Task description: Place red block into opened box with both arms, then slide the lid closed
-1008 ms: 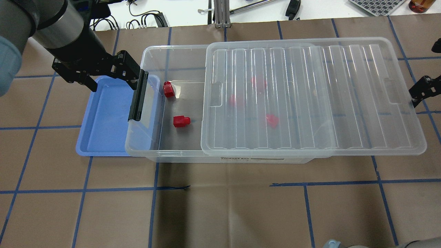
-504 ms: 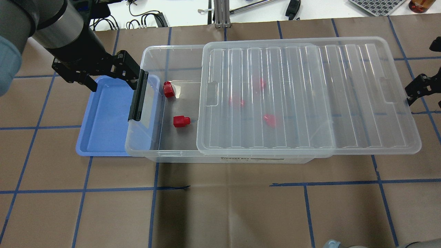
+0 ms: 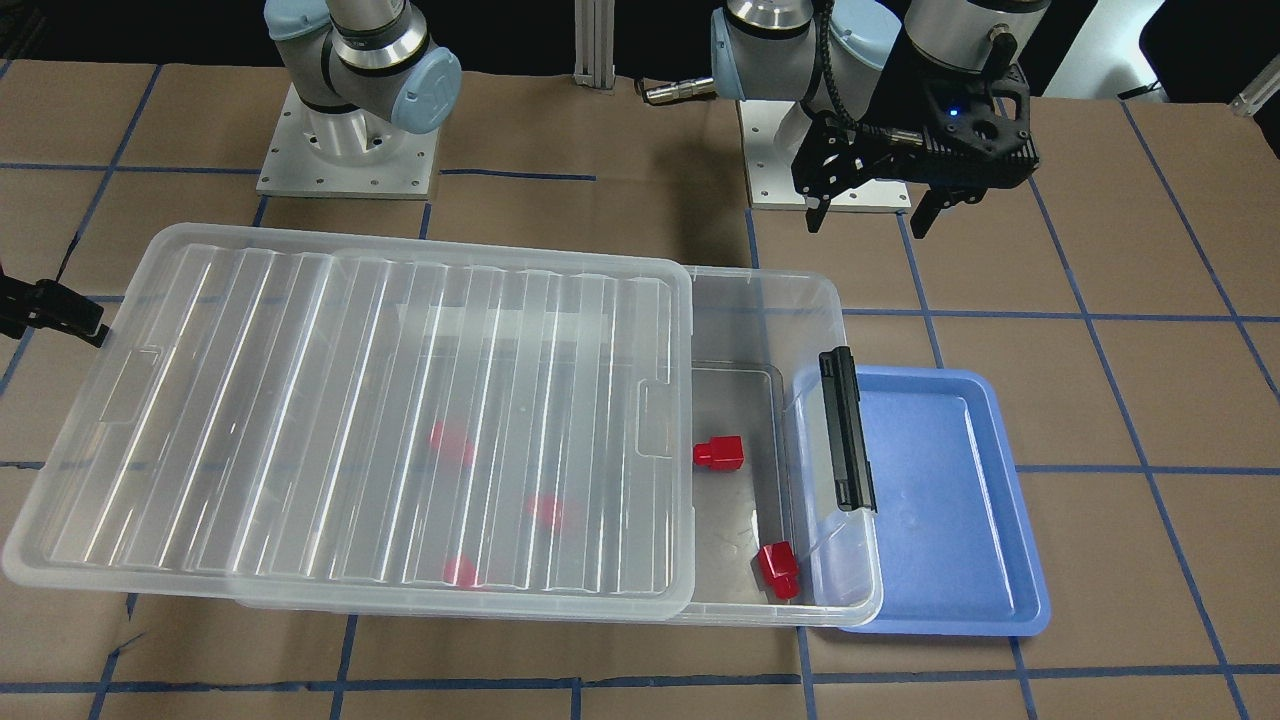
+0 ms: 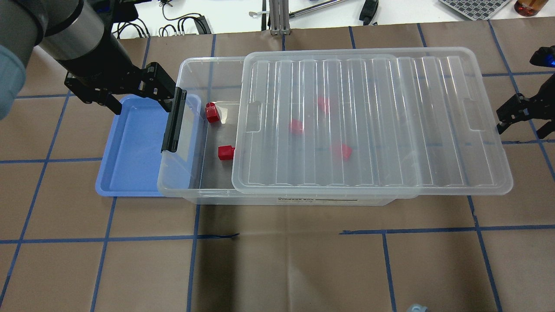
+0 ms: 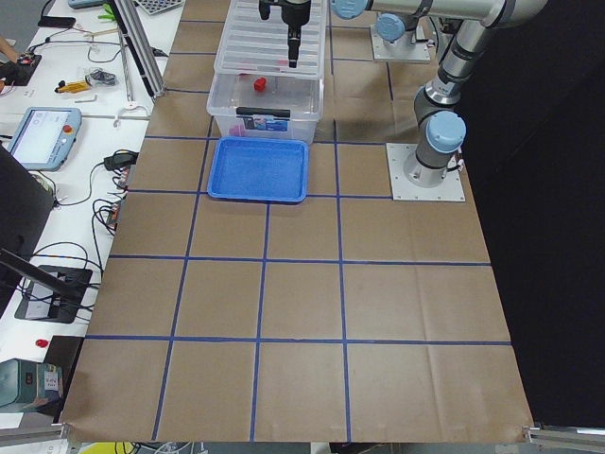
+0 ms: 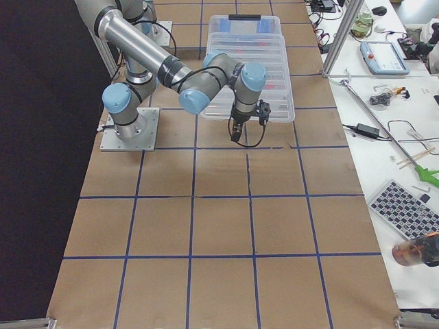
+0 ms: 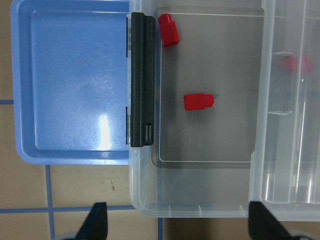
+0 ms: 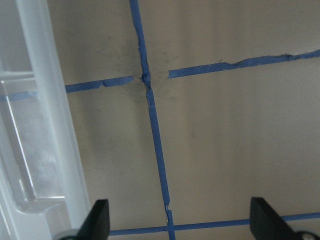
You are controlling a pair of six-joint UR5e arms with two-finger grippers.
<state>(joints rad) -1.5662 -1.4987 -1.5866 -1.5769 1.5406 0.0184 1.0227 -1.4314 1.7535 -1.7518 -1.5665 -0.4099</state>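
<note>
The clear box lies lengthwise on the table, its black latch bar at the left end. The ribbed lid rests on top, covering all but a strip at the latch end and overhanging the right end. In that strip lie one red block and another partly under the lid's edge; three more show blurred through the lid. My left gripper hovers open by the latch end, holding nothing. My right gripper stands open against the lid's right edge.
A blue tray, with nothing in it, sits tucked under the box's latch end. Brown paper with blue tape lines covers the table. Cables, tools and a white bench lie along the far edge.
The lid has slid left over the box, narrowing the uncovered strip and reaching the nearer red block. My right gripper moved left with it. The left arm stayed put.
</note>
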